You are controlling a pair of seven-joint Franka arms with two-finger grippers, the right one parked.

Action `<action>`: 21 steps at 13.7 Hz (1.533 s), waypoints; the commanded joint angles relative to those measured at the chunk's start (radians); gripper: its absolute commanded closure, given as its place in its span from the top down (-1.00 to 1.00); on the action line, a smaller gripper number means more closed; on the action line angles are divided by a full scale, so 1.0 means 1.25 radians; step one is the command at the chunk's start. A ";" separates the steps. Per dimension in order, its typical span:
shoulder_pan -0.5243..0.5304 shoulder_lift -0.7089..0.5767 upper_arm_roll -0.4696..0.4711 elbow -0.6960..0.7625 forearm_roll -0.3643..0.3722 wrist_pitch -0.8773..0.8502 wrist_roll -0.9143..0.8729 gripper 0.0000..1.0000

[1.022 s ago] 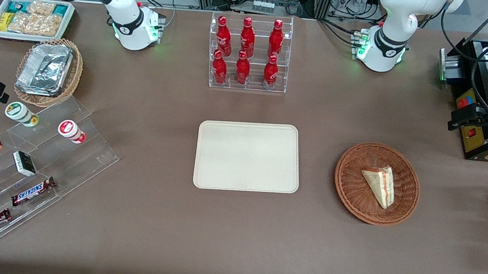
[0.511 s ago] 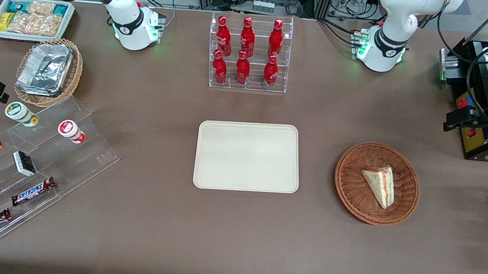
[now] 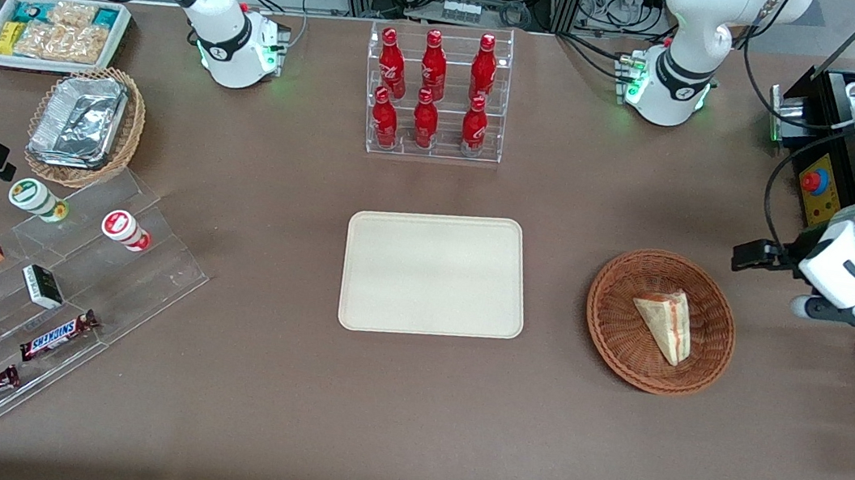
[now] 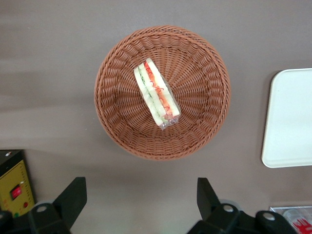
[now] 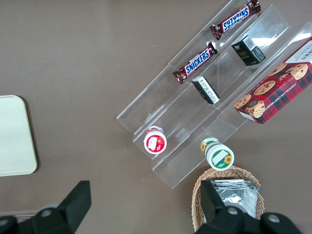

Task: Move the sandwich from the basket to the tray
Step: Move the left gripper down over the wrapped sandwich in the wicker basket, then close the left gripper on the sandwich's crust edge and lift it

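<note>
Hovering with my gripper (image 4: pixel 140 202) wide open and empty just outside the basket (image 4: pixel 204 122), I see the sandwich (image 4: pixel 157 93) lying inside it, long axis slanted across my jaws' line.

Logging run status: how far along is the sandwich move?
Early. Done: nothing placed; the tray holds no sandwich. In hand: the gripper hangs open above the table beside the basket, toward the working arm's end, holding nothing. Left: reach over the sandwich lying in the basket, grasp, lift, carry to the tray, release.
</note>
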State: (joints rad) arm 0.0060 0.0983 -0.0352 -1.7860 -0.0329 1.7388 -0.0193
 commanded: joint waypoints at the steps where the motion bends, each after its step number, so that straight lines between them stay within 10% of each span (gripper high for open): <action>1: 0.000 -0.017 -0.004 -0.090 0.008 0.098 0.002 1.00; 11: -0.016 -0.017 -0.006 -0.319 0.009 0.471 -0.278 1.00; 14: -0.035 0.011 -0.006 -0.316 0.009 0.490 -0.481 1.00; 21: -0.037 0.091 -0.006 -0.284 0.008 0.487 -0.467 1.00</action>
State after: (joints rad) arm -0.0366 0.1775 -0.0453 -2.1659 -0.0330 2.3378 -0.6009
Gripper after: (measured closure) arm 0.000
